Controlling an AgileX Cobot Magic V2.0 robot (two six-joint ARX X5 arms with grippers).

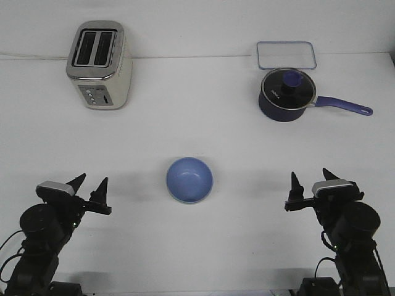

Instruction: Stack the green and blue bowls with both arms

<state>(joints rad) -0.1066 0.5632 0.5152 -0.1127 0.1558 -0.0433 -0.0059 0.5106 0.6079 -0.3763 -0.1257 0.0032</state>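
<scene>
The light blue bowl (pixel 189 179) stands upright and empty on the white table, in the middle near the front. No green bowl shows in this view. My left gripper (pixel 91 185) is open and empty at the front left, well to the left of the bowl. My right gripper (pixel 311 180) is open and empty at the front right, well to the right of the bowl. Neither gripper touches the bowl.
A cream and silver toaster (pixel 99 65) stands at the back left. A dark navy saucepan (pixel 285 94) with a lid and a long handle pointing right stands at the back right. A clear rectangular lid or tray (pixel 286 55) lies behind it.
</scene>
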